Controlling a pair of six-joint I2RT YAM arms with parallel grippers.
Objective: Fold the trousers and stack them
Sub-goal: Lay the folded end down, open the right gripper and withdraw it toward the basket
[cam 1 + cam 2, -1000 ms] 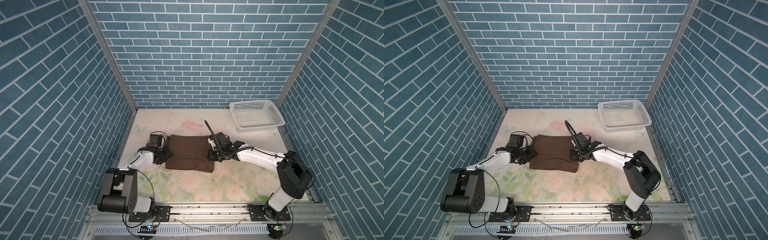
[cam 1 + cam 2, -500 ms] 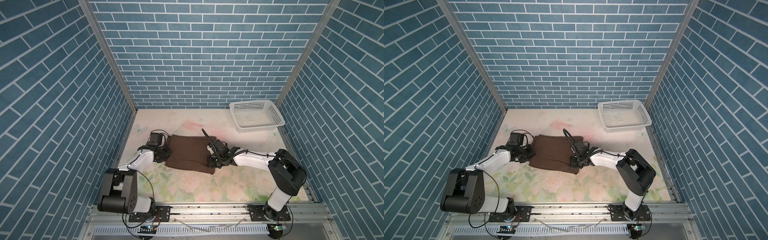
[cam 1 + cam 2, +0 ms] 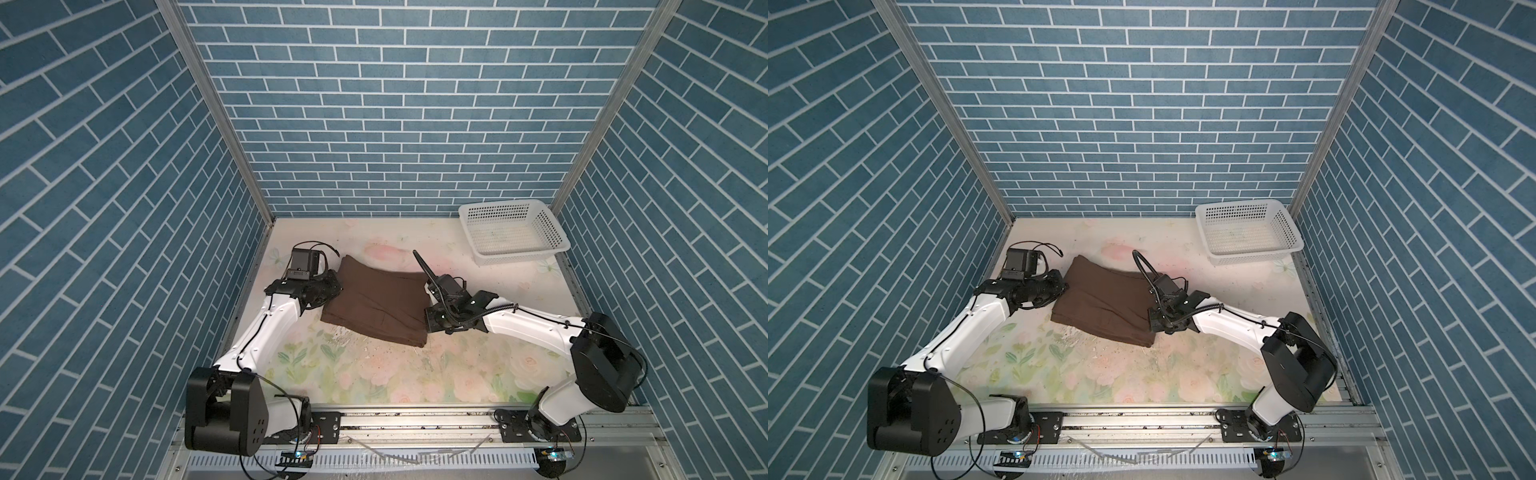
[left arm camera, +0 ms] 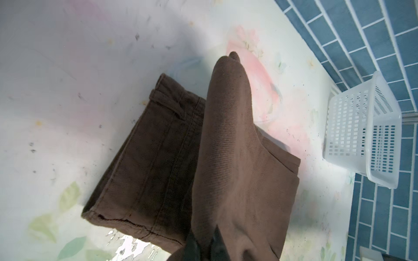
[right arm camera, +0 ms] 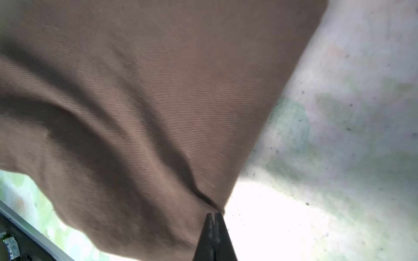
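Both clamped on trousers (image 3: 374, 303) | left claw (image 4: 204, 240): left edge | right claw (image 5: 213, 218): right edge

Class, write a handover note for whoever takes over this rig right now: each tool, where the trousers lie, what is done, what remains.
Left tool: shut on the left edge of the dark brown fabric trousers, top layer lifted.
Right tool: shut on their right edge.
Trousers: a folded rectangle mid-table on the floral tabletop, apart from the white perforated plastic basket at the back right.
Done: most folding, it seems.
Left: probably one last fold or moving the bundle to its stacking spot, then release.
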